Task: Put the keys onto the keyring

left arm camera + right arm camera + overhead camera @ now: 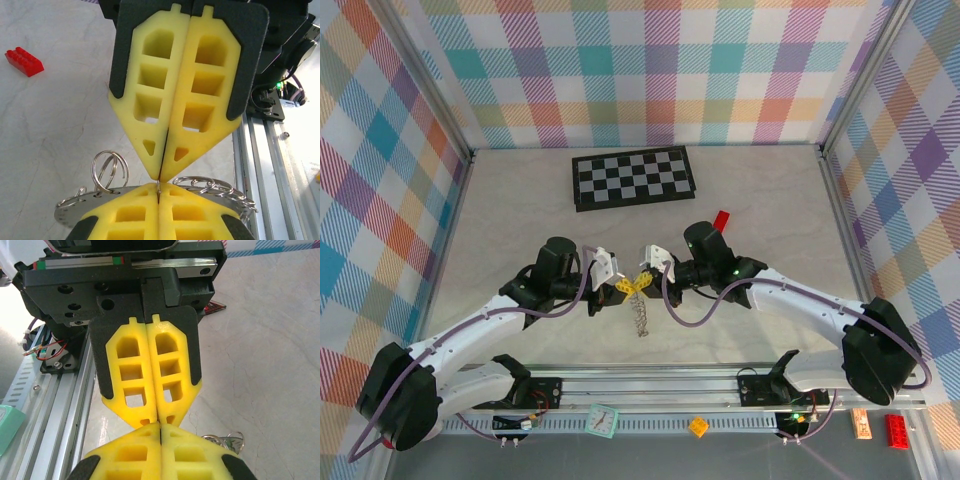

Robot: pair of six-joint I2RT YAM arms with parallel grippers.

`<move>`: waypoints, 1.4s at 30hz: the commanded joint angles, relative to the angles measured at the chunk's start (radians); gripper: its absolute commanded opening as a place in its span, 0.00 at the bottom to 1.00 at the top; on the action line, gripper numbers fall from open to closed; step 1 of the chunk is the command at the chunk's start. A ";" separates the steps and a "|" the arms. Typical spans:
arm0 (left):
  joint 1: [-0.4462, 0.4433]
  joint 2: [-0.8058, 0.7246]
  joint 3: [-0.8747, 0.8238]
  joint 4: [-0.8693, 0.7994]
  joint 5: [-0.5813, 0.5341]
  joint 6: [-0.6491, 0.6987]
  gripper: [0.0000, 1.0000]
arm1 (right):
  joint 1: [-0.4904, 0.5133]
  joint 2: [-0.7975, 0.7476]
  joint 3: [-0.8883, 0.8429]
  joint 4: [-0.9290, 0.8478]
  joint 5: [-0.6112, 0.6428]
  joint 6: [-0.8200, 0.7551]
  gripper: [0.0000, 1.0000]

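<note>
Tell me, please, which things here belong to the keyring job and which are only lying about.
Belong to the job:
- keyring
- left end effector, shut
- right end effector, shut

Only lying about:
- chequered board
- red toy brick
- teal object, orange block and second red brick, by the front rail
</note>
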 commanded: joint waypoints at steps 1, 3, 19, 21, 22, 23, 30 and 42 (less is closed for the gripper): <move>0.000 -0.011 0.025 0.045 0.012 0.003 0.00 | 0.009 -0.012 0.021 0.015 -0.015 0.010 0.10; -0.010 -0.022 0.021 0.044 -0.020 0.002 0.00 | 0.009 -0.020 0.017 0.009 0.013 0.017 0.21; -0.112 -0.068 -0.008 0.006 -0.252 0.060 0.00 | -0.001 -0.319 -0.219 -0.005 0.241 -0.085 0.48; -0.114 -0.076 -0.008 0.000 -0.251 0.068 0.00 | 0.001 -0.330 -0.224 -0.026 0.251 -0.109 0.46; -0.116 -0.079 -0.009 -0.002 -0.244 0.075 0.00 | 0.001 -0.328 -0.222 -0.031 0.241 -0.122 0.46; -0.117 -0.082 -0.012 0.000 -0.241 0.079 0.00 | 0.001 -0.322 -0.221 -0.032 0.227 -0.134 0.45; -0.127 -0.086 -0.015 -0.001 -0.242 0.091 0.00 | 0.021 -0.233 -0.168 -0.067 0.162 -0.221 0.35; -0.156 -0.108 -0.020 -0.011 -0.285 0.140 0.00 | 0.021 -0.158 -0.125 0.058 0.145 -0.144 0.34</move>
